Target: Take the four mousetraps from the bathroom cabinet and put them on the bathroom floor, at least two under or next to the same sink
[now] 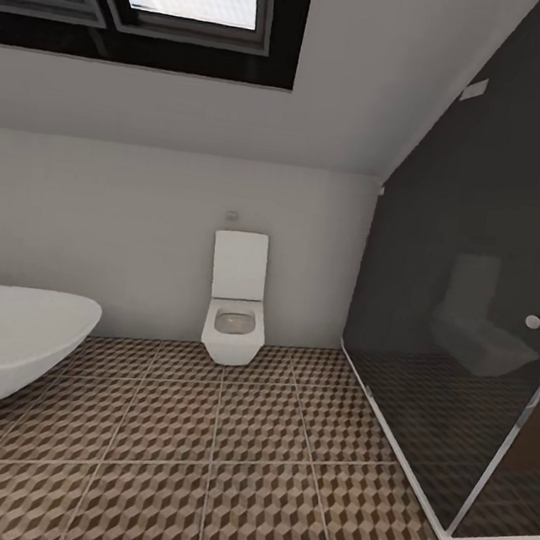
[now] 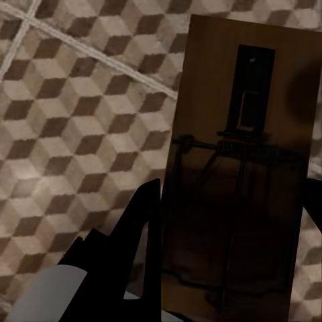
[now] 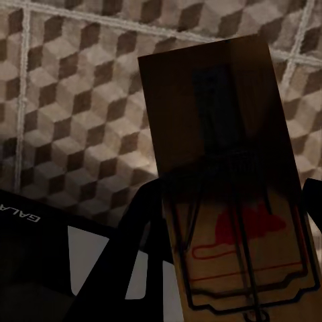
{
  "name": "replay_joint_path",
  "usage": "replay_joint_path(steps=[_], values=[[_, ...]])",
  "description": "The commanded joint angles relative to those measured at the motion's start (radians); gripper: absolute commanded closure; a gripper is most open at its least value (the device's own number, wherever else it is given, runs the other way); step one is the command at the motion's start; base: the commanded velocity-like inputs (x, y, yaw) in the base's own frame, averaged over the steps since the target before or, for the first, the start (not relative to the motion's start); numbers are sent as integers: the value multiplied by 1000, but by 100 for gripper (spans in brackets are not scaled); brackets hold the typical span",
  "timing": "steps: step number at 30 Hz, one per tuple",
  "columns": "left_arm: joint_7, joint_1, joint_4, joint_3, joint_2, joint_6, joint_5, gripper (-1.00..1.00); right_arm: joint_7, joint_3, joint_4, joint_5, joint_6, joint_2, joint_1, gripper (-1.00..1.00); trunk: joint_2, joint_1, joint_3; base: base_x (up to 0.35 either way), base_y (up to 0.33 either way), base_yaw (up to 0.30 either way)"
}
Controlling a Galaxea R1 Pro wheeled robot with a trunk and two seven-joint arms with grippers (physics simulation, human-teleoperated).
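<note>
Left hand [image 2: 221, 268] is pinching one mousetrap [image 2: 238, 174], its dark fingers [image 2: 137, 228] pressed against the long edges of the brown board; the trap hangs above the bathroom floor [image 2: 74, 121], not touching it. Right hand [image 3: 228, 268] is likewise clamped on a second mousetrap [image 3: 221, 168], whose wire frame and red printed mark face the right wrist camera, with patterned tile beneath and a dark panel of the robot's own body at one corner. Both traps are therefore out of storage and in transit. From the head camera, the room presents a wall-hung toilet [image 1: 235, 308] against the rear wall, the rim of a white bathtub [image 1: 16, 340] on the left, a glass shower enclosure [image 1: 466, 328] on the right, and open tiled floor [image 1: 220, 467] between them. Judged step: carrying two traps toward a placement site. No sink is visible from this heading, so the next move calls for turning the base to locate a sink, approaching it, lowering each arm close to the tiles, and releasing the traps flat beside or beneath that unit.
</note>
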Motion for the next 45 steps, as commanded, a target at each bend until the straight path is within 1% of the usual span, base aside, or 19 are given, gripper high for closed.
replay_joint_path(steps=[1,9,13,45], values=[[10,0,-1,-8,-1,-1,1,100,4,-9,1,8,2,0,-1,100,-1,0,-1,0,0,274],[11,0,-1,-9,-2,0,-2,100,4,-9,1,8,2,0,-1,100,-1,0,-1,4,0,274],[10,0,-1,-9,-2,2,-9,100,4,-9,1,7,3,0,-1,100,-1,0,-1,198,0,136],[10,0,-1,-9,0,6,-8,100,2,-9,0,8,5,-2,-1,100,-1,0,-1,319,0,5]])
